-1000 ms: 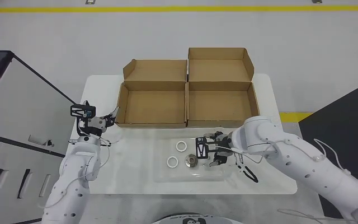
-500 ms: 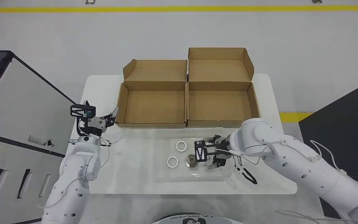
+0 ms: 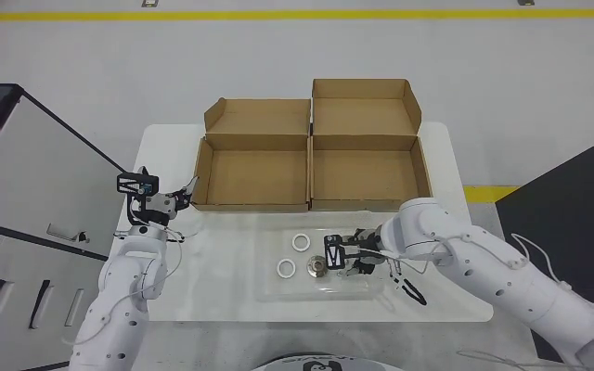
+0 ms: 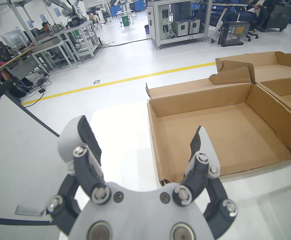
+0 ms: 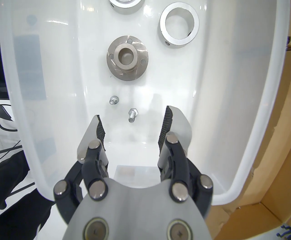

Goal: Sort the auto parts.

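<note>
Tabletop tray (image 5: pixel 261 113) holds two rings, one partly cropped.

We see a white table (image 3: pixel 223 274) bearing a left cardboard box (image 3: pixel 252 178) and a right cardboard box (image 3: pixel 364 174), both open and touching along its far side. Just in front of them sits a clear plastic tray (image 3: pixel 320 289).

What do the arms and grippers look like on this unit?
The left arm and right arm are white with rounded, jointed shells. A black cable loops by the right wrist. The left gripper and right gripper match: two pale metal fingers with black ribbed pads and black linkages with silver bolts, on a grey plate.
</note>
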{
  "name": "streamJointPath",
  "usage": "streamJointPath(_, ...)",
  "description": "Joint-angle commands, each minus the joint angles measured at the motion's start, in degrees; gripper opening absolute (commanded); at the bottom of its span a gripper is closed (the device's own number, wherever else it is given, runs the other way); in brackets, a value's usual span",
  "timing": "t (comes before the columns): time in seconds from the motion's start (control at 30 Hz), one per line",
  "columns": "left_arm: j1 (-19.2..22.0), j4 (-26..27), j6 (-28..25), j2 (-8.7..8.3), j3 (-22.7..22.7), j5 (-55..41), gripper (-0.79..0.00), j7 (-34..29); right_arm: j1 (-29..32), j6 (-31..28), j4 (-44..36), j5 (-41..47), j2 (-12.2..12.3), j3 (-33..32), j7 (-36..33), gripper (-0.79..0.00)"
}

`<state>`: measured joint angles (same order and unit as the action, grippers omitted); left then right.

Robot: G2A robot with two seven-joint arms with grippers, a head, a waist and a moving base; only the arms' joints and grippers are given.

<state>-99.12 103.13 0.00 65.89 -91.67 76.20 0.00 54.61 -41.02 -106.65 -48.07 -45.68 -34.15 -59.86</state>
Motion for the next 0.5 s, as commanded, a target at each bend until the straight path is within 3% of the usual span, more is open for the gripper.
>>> streamJointPath(0.0, 0.0, 0.0, 0.0, 0.0, 0.0, 0.0, 0.0, 0.0, 0.0, 0.1, 0.2, -0.1, -0.1, 0.1, 0.1, -0.265)
streamJointPath(0.47, 0.0, 0.0, 0.0, 0.0, 0.0, 0.0, 0.0, 0.0, -0.2, 0.4, 2.2, -1.1, -1.2, 1.4, 1.0, -0.394)
